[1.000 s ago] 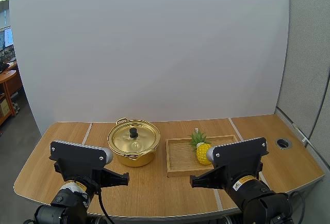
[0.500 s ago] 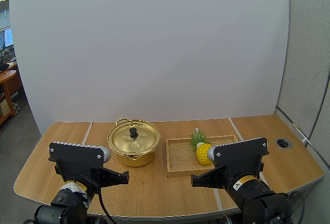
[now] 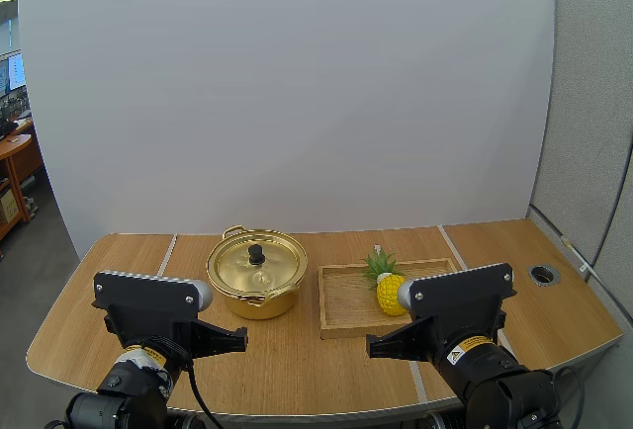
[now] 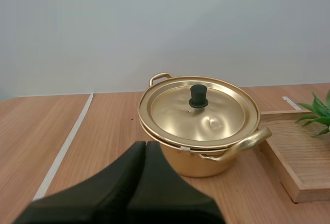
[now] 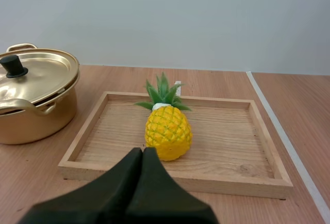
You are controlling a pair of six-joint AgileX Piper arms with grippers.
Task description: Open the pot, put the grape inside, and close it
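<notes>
A gold pot stands on the table with its lid on and a black knob on top. To its right a wooden tray holds a small yellow pineapple with green leaves, not grapes. My left gripper is shut, its fingers together as one dark wedge just short of the pot. My right gripper is shut too, its tip at the tray's near rim in front of the pineapple. In the high view both arms sit at the table's near edge.
The pot stands just left of the tray, its side handle pointing toward it. A round grommet hole is in the table at the far right. Two pale seams run across the wooden top.
</notes>
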